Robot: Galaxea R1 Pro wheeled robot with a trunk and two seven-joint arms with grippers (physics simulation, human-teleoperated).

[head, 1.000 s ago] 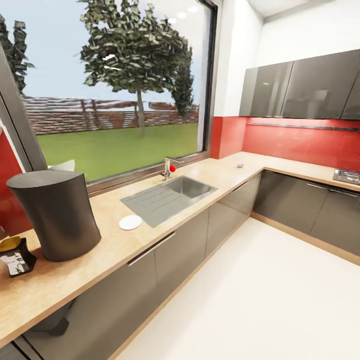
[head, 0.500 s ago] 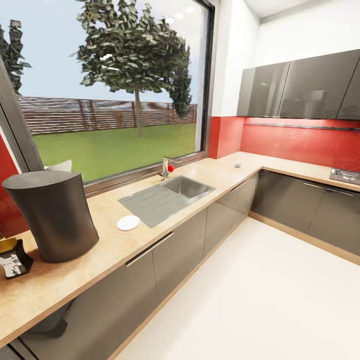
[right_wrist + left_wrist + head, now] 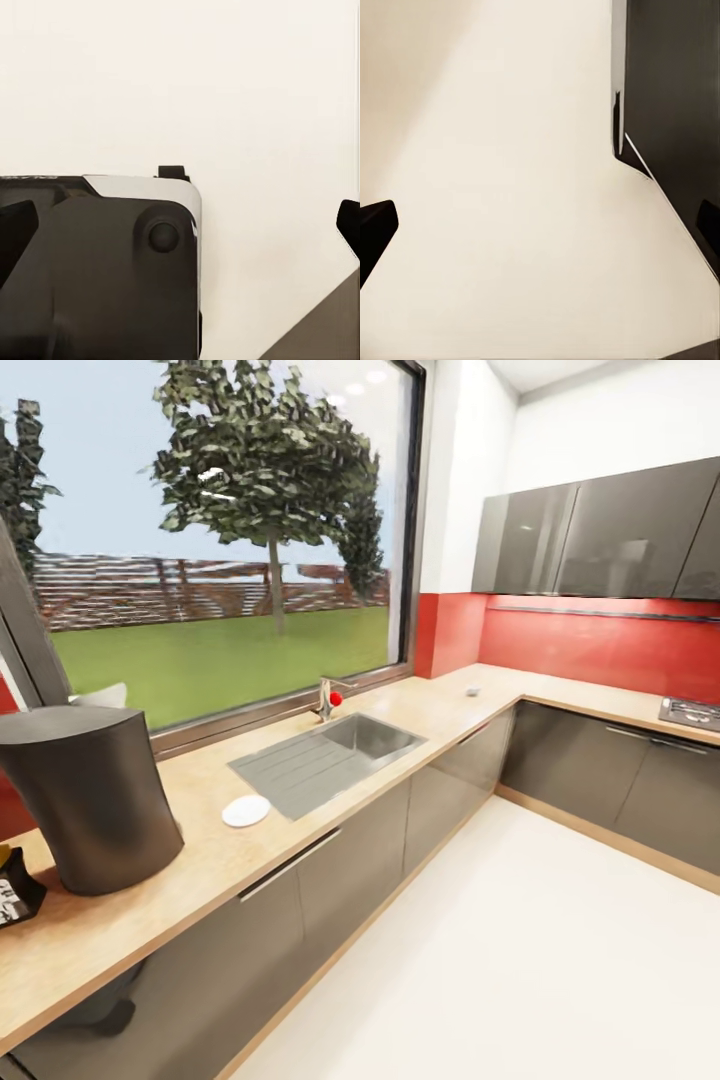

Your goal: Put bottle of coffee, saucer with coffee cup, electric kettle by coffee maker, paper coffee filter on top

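- Head view first: the coffee maker [image 3: 88, 795] is standing upright on the kitchen countertop [image 3: 330, 790], over at the left end by the window, so I'd count that part as sorted.
- The bottle of coffee [image 3: 14, 885] is on the counter too, just beside the machine on its left, half cut off by the picture edge. Dark jar, bit of white label showing. Looks done to me.
- There's a white cone-ish thing poking up behind the machine's lid, probably the paper coffee filter [image 3: 104, 695]. Honestly can't tell whether it's sitting on the lid or just behind it, so I'm not ticking that one off.
- The saucer [image 3: 245, 811] is lying flat on the wood near the sink [image 3: 325, 757], apart from the machine with bare counter between them. Whether that passes as "next to" is a judgement call; I'd guess it wants nudging closer.
- On the visible stretch of counter, nothing sits on the saucer and no kettle stands by the machine, so the cup and kettle look like the main jobs left.
- Left wrist view: my left gripper [image 3: 540, 225] has its fingers wide apart over pale floor, holding nothing, with a dark cabinet side nearby.
- Right wrist view: my right gripper [image 3: 180, 221] is spread apart and empty as well, above a dark part of my own base.
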